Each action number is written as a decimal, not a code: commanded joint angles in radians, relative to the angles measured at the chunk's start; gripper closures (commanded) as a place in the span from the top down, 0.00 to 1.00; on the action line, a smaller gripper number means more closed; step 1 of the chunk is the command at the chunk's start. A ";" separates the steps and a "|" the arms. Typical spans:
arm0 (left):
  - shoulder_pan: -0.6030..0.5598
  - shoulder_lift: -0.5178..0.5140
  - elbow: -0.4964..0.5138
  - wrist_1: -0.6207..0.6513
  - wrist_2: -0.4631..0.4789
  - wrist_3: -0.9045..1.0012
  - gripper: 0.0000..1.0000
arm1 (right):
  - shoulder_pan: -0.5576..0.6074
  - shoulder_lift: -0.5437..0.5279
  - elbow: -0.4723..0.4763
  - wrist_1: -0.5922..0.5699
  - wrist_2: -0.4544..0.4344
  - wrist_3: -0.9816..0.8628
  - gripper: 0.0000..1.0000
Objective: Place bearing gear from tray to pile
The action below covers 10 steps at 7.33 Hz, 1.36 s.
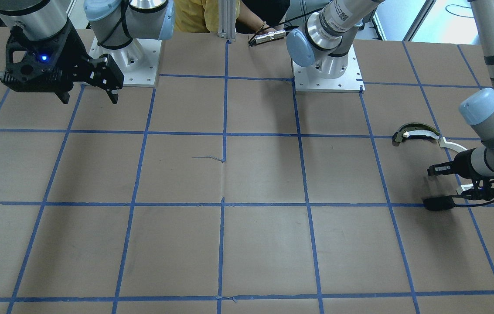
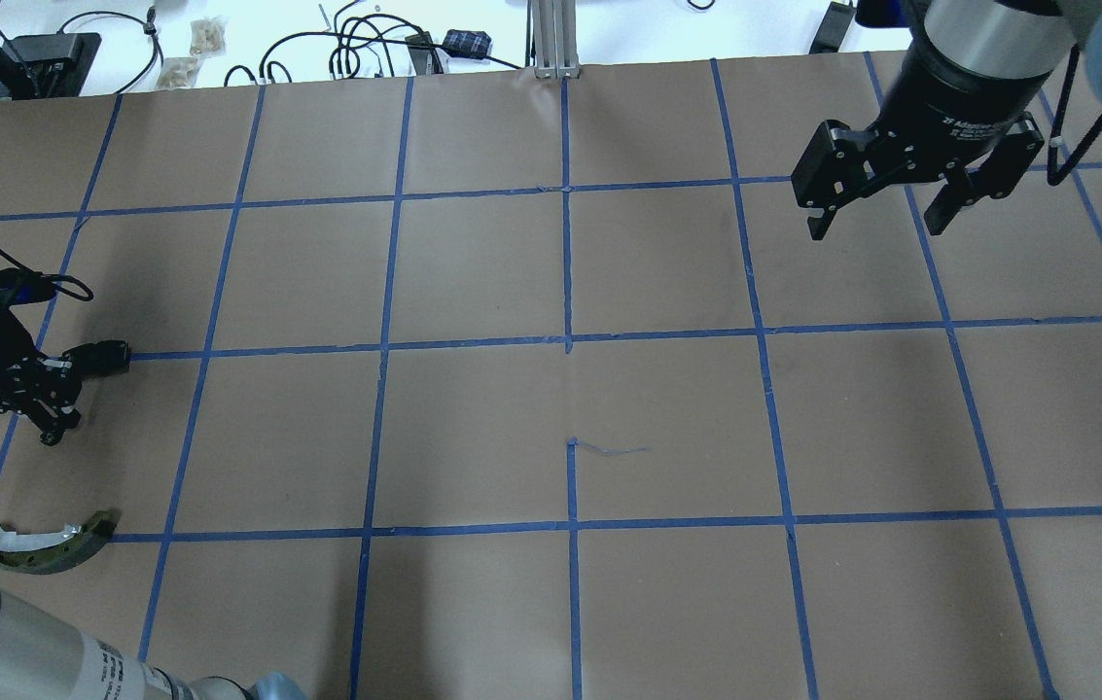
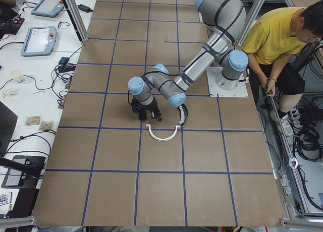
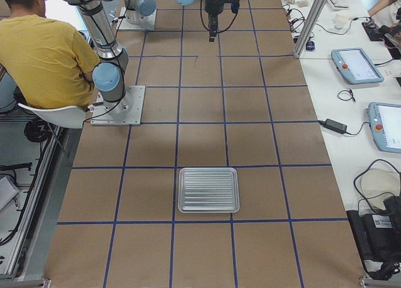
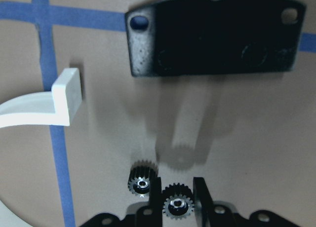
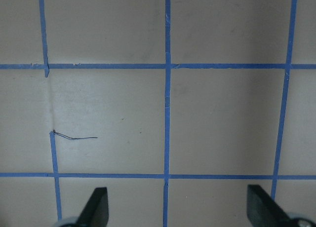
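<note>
Tray (image 4: 208, 190) is at the far right end of the table. It looks empty and is well apart from everything else.

Pile is at the left end: arc (image 5: 64, 94), dark piece (image 2: 45, 552), plate (image 5: 212, 34).

Right gripper (image 2: 874, 231) hovers over the right half with its jaws wide and nothing in them. It's nowhere near the pile, so it's out of this move.

Left gripper (image 5: 177, 190) is low over the pile with its jaws narrow and a gear (image 5: 176, 206) clamped between the fingers, bore facing the wrist cam. So the task's part is in the left hand, already at the pile and not in the tray.

Key relation, in the wrist view:
- Plate lies straight ahead of the fingertips.
- Arc end is off to the left.
- Second gear (image 5: 142, 182) sits just outside the left finger, about touching it.

My read is that only the release is left. When the jaws open, that left finger swings toward the second gear and may nudge it.
</note>
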 commanded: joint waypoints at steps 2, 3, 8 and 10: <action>-0.001 0.003 0.000 0.000 -0.002 0.008 0.93 | 0.001 0.000 0.000 0.000 0.000 -0.001 1.00; -0.003 0.003 0.000 -0.001 -0.002 0.005 0.95 | 0.000 0.000 0.000 0.000 0.000 -0.001 1.00; -0.010 0.020 0.000 -0.016 0.003 0.005 0.78 | 0.000 0.000 0.000 0.000 0.000 -0.001 1.00; -0.023 0.035 0.016 -0.026 0.000 0.003 1.00 | 0.000 0.000 0.000 0.000 -0.002 -0.001 1.00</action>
